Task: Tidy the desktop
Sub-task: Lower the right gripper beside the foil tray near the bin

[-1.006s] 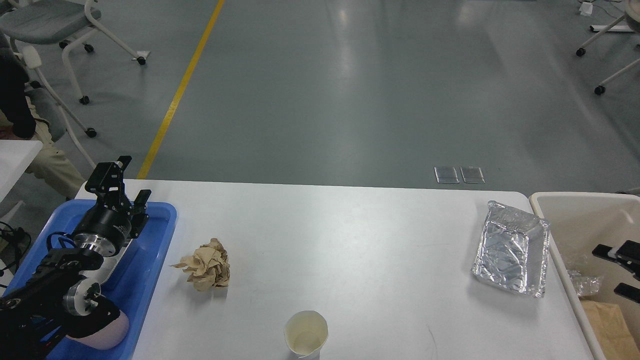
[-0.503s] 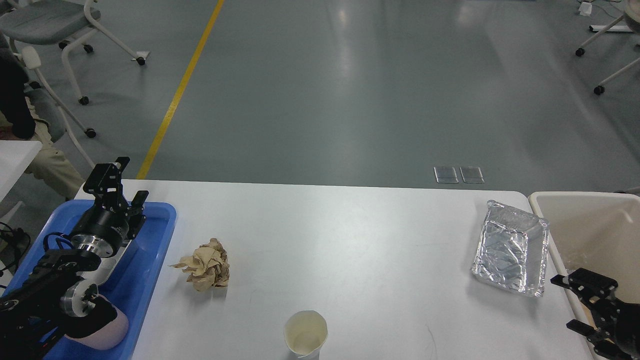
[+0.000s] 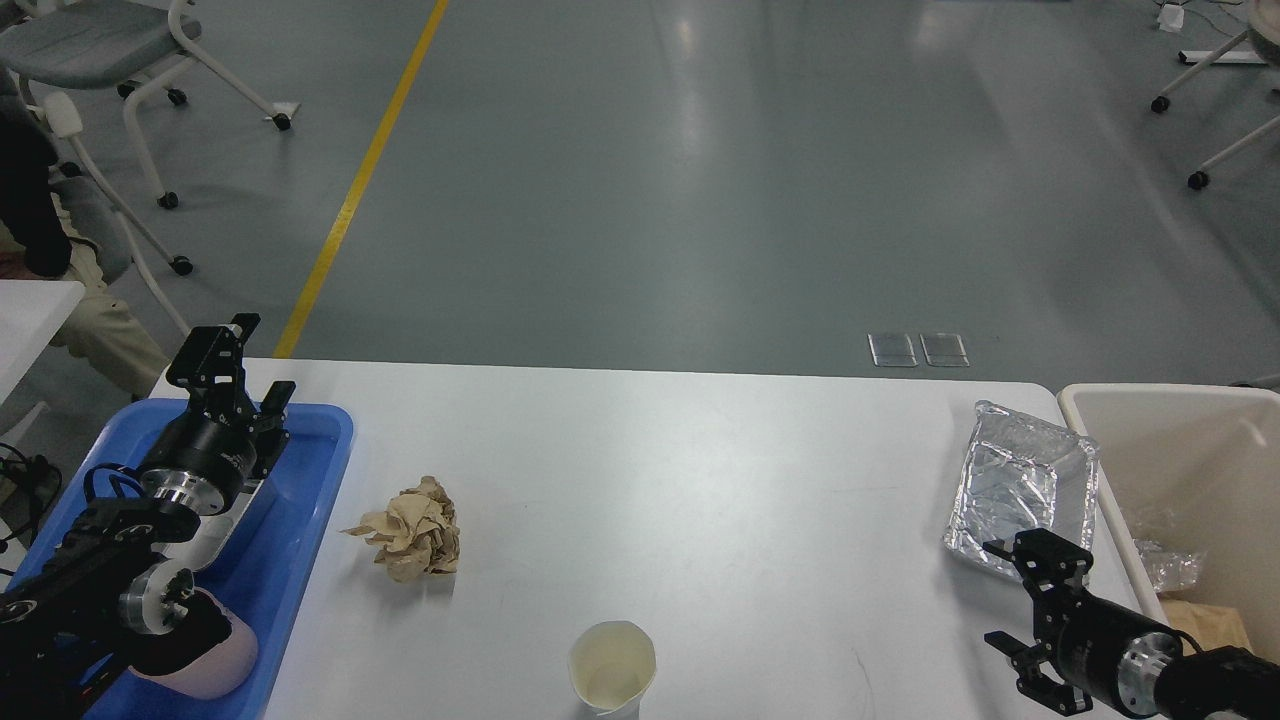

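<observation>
Nearest the view, a paper cup [image 3: 612, 668] stands upright and empty close to the front edge of the desktop [image 3: 680, 470], with bare white surface on both sides of it. To its right, the right gripper [image 3: 1030, 610] sits low over the front right corner with its fingers spread apart and nothing between them, its upper finger just at the near edge of a crumpled foil tray [image 3: 1022, 492]. On the far left, the left gripper [image 3: 240, 375] hangs over a blue tray [image 3: 300, 500] with its fingers parted and empty; a pinkish cup [image 3: 205, 655] lies in the tray's near end, partly hidden by the arm. A ball of brown crumpled paper [image 3: 408, 528] rests on the desktop just beside the blue tray. The desktop itself spans almost the whole width of the view, and its middle and far strip are open, giving both arms free room. The likely trouble lies on the right: the foil tray is thin and light, so a pinch on its rim could crush it or slide it rather than lift it, and it lies tight against the cream bin [image 3: 1200, 440], whose wall leaves little clearance on that side. A low sweep could also knock the paper cup off the front edge.
</observation>
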{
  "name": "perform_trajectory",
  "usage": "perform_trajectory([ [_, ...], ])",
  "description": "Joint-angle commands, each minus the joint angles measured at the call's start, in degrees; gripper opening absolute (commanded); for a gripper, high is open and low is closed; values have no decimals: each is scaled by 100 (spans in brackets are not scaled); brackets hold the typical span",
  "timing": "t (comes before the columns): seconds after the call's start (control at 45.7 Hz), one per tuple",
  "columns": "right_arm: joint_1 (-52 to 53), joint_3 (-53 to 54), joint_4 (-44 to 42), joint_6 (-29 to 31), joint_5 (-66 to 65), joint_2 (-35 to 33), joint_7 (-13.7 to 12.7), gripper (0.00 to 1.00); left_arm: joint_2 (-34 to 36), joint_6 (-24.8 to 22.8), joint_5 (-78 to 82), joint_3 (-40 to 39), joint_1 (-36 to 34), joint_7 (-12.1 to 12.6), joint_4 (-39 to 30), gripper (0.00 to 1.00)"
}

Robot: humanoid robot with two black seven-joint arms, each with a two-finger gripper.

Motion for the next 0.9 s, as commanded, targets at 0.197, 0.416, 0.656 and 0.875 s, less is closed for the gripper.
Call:
perform_trajectory([
  [0.197, 85, 271, -332, -466, 30, 574, 79, 100, 36, 1, 53, 9, 18, -18, 0, 96],
  [0.416, 129, 333, -587, -483, 21, 636, 105, 100, 36, 1, 62, 9, 89, -44, 0, 96],
  [0.656, 129, 447, -815, -510, 21, 724, 105, 100, 62, 1, 62, 9, 133, -132, 0, 96],
  [0.875, 85, 307, -956, -642, 13, 944, 114, 98, 106, 10, 62, 0, 141, -141, 0, 96],
])
